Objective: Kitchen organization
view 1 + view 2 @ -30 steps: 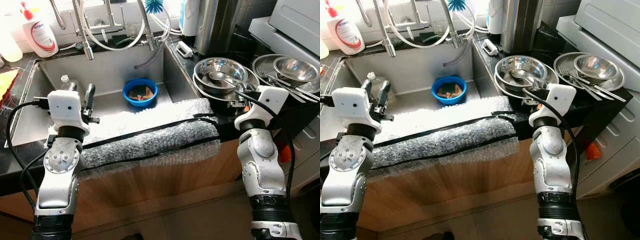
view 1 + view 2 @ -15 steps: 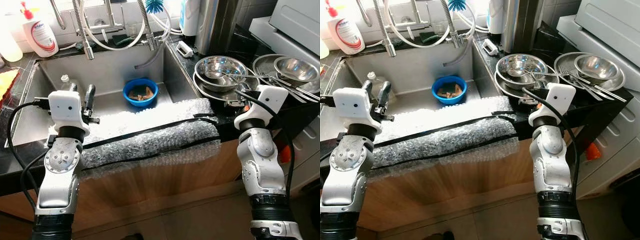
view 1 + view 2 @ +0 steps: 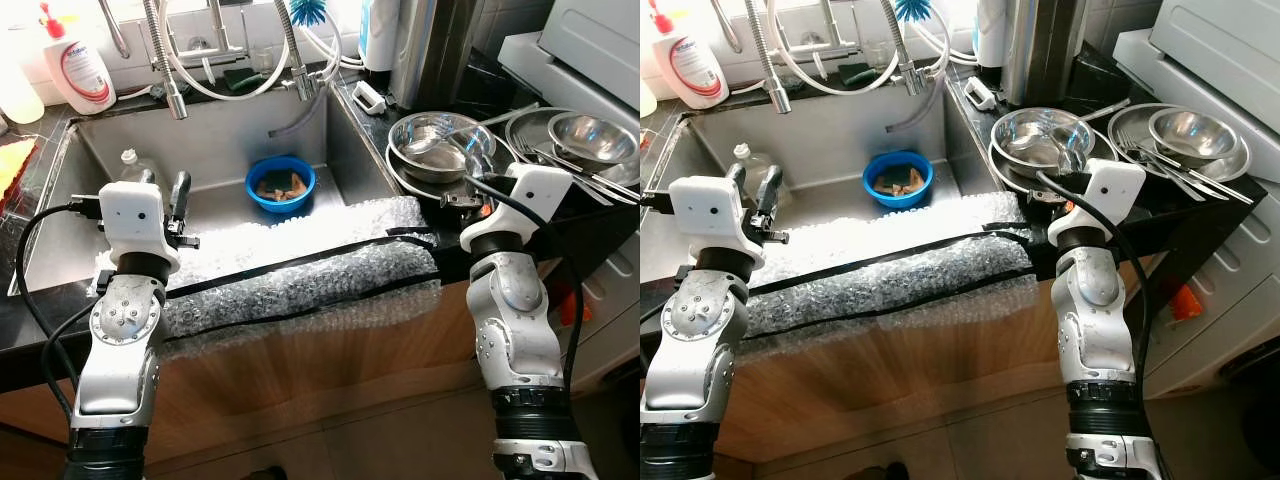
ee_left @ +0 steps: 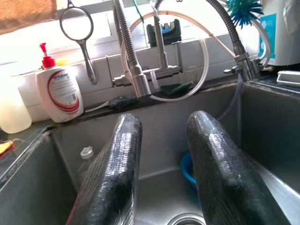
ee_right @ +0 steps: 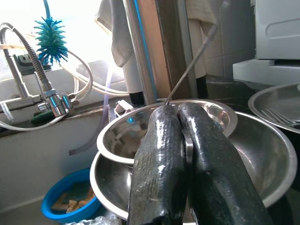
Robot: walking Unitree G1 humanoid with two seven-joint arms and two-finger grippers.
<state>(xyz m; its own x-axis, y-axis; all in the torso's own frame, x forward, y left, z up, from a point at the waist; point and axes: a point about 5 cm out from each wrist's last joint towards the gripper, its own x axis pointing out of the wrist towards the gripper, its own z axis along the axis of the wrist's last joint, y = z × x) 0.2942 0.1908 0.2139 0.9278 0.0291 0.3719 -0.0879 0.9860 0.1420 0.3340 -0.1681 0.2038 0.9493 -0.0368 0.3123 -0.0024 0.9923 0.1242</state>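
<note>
A sink (image 3: 100, 250) lies in the counter ahead, with taps (image 3: 175, 60) along its back edge. A soap bottle (image 3: 80, 65) stands behind the sink's left corner, and a brush (image 3: 310, 12) hangs behind its right side. In the sink, a bowl (image 3: 281, 184) sits right of centre and a small bottle (image 3: 130, 165) lies at the left. Bubble wrap (image 3: 300, 285) covers the sink's front edge. On the counter right of the sink stand stacked metal bowls (image 3: 425, 150); further right, a plate (image 3: 530, 125) carries another metal bowl (image 3: 590, 135) and forks (image 3: 560, 160).
</note>
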